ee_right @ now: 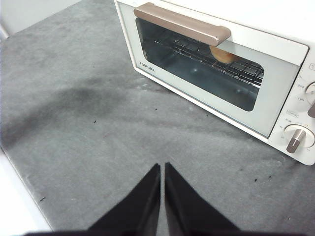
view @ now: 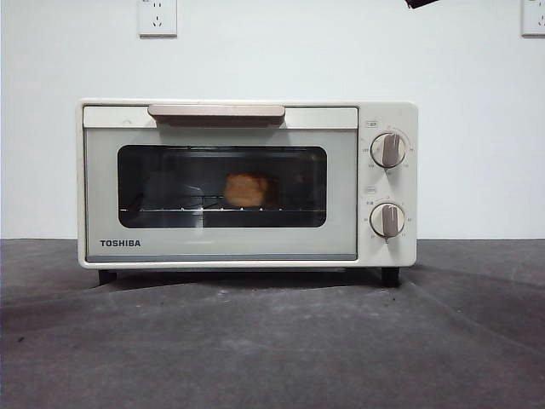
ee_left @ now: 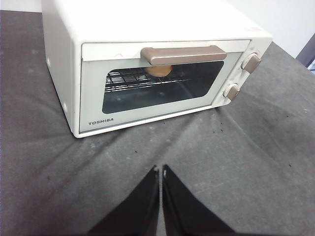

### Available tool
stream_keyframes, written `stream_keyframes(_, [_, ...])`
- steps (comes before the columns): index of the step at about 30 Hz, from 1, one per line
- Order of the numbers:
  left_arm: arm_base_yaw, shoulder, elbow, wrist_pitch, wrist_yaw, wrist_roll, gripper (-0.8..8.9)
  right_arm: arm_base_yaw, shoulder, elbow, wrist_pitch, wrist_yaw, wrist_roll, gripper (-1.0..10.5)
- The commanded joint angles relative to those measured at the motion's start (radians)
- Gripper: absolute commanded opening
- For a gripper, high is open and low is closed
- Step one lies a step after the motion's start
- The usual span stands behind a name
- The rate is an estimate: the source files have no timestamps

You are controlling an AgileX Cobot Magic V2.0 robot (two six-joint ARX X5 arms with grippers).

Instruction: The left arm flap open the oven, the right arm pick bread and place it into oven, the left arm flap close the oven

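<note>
The golden-brown lumpy bread (view: 246, 189) lies on the wire rack (view: 223, 209) inside the cream-white boxy TOSHIBA oven (view: 247, 183), seen through the dark glass of its closed door, below the beige bar handle (view: 216, 112). The oven stands on my grey cloth-covered bench (view: 272, 341). My left pincer (ee_left: 161, 169) and right pincer (ee_right: 162, 166) hang over bare cloth in front of it, jaws pressed together, holding nothing.

Low at table height, we face the oven (view: 247, 183) squarely and close. Our two wrist cameras look down on it from its near corners; all share its door.
</note>
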Motion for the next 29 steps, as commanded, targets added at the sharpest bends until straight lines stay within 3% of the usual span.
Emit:
stream_keyframes(1, [-0.002,0.001,0.018,0.007,-0.002,0.017,0.16,0.009,0.005,0.006,0.01,0.001,0.01,0.1])
stream_keyframes(5, [-0.002,0.001,0.018,0.008,-0.002,0.027,0.16,0.01,0.005,0.006,0.01,0.001,0.01,0.1])
stream_keyframes(7, [-0.001,-0.007,0.017,0.018,-0.005,0.121,0.16,0.01,0.005,0.006,0.01,0.001,0.01,0.1])
stream_keyframes(11, [0.008,-0.044,-0.008,0.183,-0.036,0.194,0.16,0.01,0.005,0.006,0.01,0.001,0.01,0.1])
stream_keyframes(20, [0.074,-0.22,-0.274,0.616,-0.312,0.196,0.16,0.01,0.005,0.006,0.01,0.001,0.01,0.1])
stream_keyframes(24, [0.107,-0.287,-0.392,0.661,-0.384,0.196,0.16,0.009,0.005,0.006,0.01,0.001,0.01,0.1])
stream_keyframes(29, [0.127,-0.335,-0.513,0.661,-0.399,0.196,0.16,0.01,0.005,0.006,0.01,0.001,0.01,0.1])
